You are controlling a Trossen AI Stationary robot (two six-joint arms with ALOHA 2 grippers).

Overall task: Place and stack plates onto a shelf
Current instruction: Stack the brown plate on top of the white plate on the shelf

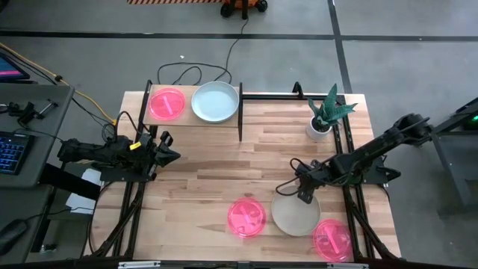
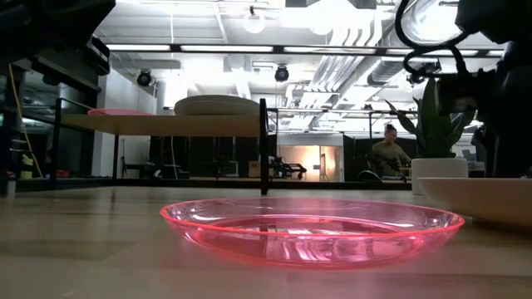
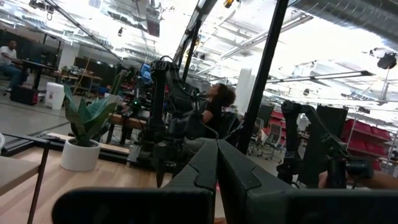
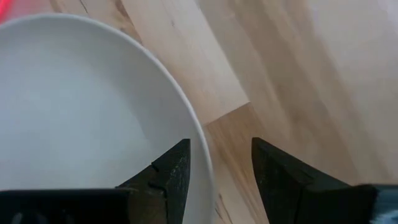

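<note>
left gripper (image 1: 170, 157): idling at left-centre of the high view, just below the shelf; fingers pressed together, gripping nothing.
shelf (image 1: 194, 123): upper left of the high view; already carrying a pink plate (image 1: 166, 104) and a pale blue-white plate (image 1: 215, 101) side by side.
loose pink plate (image 1: 246, 217): sitting lower centre on the table (image 1: 209, 172); translucent, likely light plastic, slick, thin rim.
cream plate (image 1: 295, 217): lying lower centre-right, between two pink ones; looking stiff, heavier than the pink ones, likely chipping if dropped.
right gripper (image 1: 304, 196): hovering at the cream plate's upper edge; fingers spread, straddling the rim in the right wrist view, one inside the dish, one over bare wood, not yet clamping.
grip point: pinching the raised rim, only reachable edge; smooth glaze, probably needing a firm squeeze and a level carry.
second pink plate (image 1: 333, 240): resting lower right, just beside the cream plate.
</note>
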